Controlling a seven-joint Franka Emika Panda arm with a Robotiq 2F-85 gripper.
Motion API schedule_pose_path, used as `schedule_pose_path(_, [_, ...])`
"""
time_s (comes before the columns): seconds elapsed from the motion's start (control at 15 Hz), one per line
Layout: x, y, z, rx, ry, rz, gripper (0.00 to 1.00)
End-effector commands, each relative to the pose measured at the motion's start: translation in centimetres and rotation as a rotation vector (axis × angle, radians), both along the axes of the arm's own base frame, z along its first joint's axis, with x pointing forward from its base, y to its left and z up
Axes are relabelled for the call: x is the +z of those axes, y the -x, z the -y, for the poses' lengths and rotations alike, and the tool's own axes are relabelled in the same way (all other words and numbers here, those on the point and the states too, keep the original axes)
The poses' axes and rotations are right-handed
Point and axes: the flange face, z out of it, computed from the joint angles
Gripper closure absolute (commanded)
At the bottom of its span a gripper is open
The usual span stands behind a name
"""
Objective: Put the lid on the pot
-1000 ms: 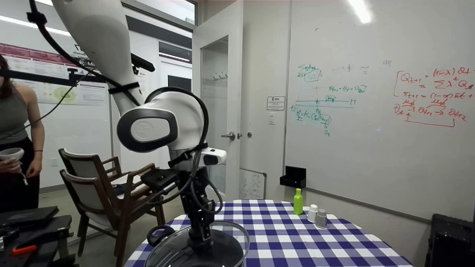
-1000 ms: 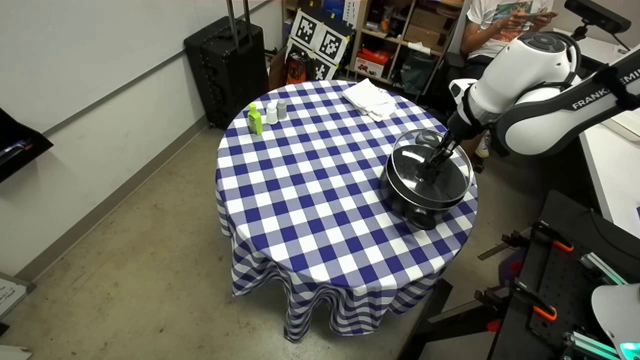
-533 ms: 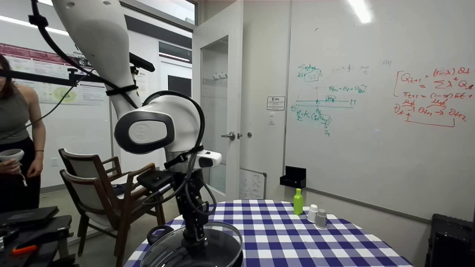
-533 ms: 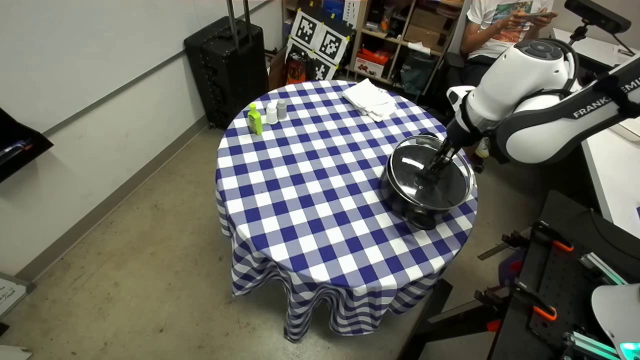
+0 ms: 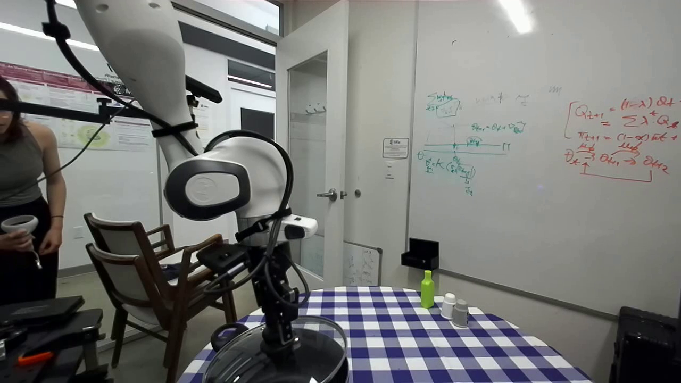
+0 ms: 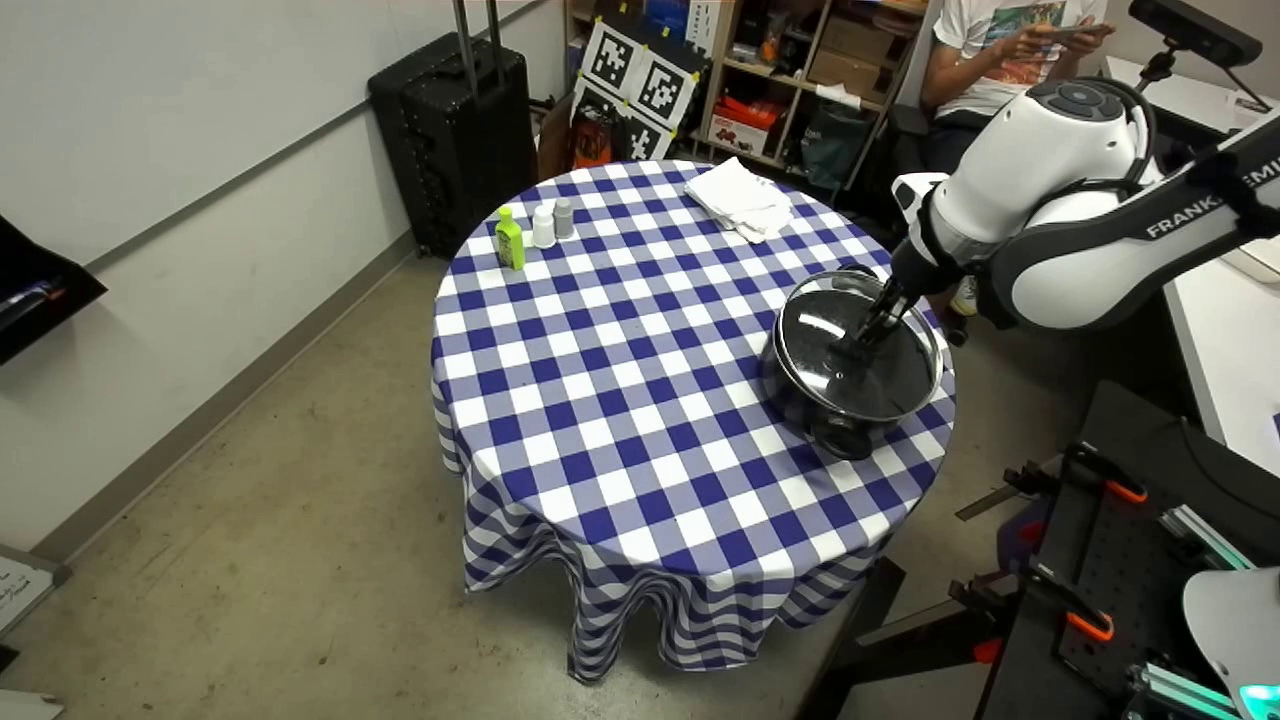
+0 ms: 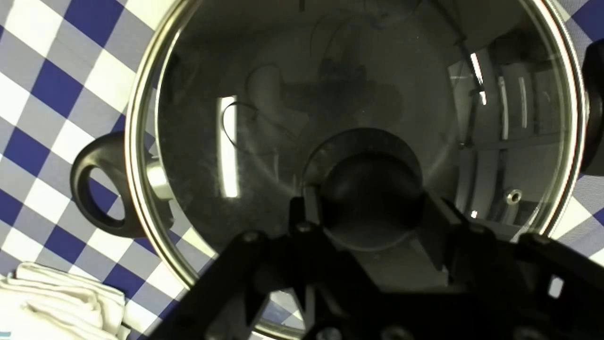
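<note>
The gripper (image 7: 370,219) grasps the lid (image 7: 349,94) by its knob (image 7: 370,189), the fingers (image 7: 435,236) set against opposite sides. The lid lies directly beneath the gripper; the pot (image 6: 787,400) stands lower, under the lid. In the wrist view, cloth (image 7: 52,156) shows through the lid between its rim (image 7: 133,141) and the pot, on the side nearest the gripper's body; the lid therefore seems slightly raised or off centre, and whether it touches the pot cannot be told. By its look, the lid should prove stiff, moderately heavy, smooth and brittle, most at risk if its edge is knocked. The knob is the proper hold: it stands near the middle, so the weight should hang evenly below the gripper. Being round, it may let the lid swivel or tip between the fingers; a firm squeeze is advisable until the rim sits level. The rim, well out from the gripper, would give a slippery, lopsided hold.
</note>
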Motion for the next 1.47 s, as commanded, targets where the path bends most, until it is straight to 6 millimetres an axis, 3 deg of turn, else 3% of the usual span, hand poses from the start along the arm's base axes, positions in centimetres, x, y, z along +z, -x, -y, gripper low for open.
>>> schedule_pose_path(0.0, [0.3, 0.0, -0.3, -0.009, 0.009, 0.007, 0.29])
schedule_pose_path(0.33, [0.5, -0.1, -0.6, -0.013, 0.011, 0.006, 0.00])
schedule_pose_path(0.67, [2.2, 0.0, -1.5, 0.008, 0.007, 0.002, 0.00])
schedule_pose_path(1.4, [14.9, 4.2, -9.7, 0.265, -0.060, 0.016, 0.00])
